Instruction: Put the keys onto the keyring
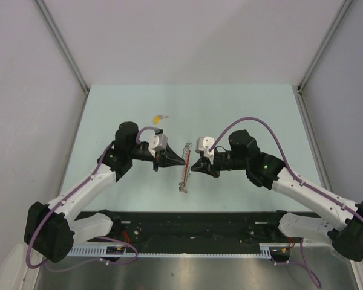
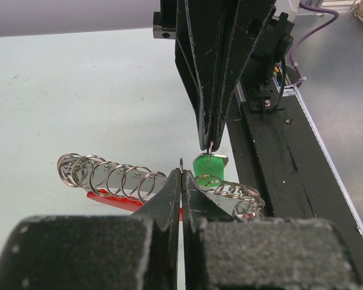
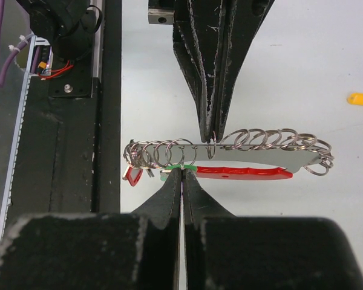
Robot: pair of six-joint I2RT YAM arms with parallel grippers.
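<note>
The keyring (image 1: pixel 184 168) stretches out between the arms, its long axis running near to far and its far end tipped slightly right. We count one keyring and two keys. The left gripper (image 2: pixel 181 176) is closed on a chain ring midway along it. The right gripper (image 3: pixel 181 175), also closed, seems to pinch the green key (image 2: pixel 207 164) just beside the loop. The yellow key (image 1: pixel 160 118) lies well apart, farther back.

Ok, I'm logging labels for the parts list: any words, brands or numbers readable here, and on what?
None can be read. The keyring shows no lettering on its red band, and the heads of the green key and yellow key look blank at this size.
</note>
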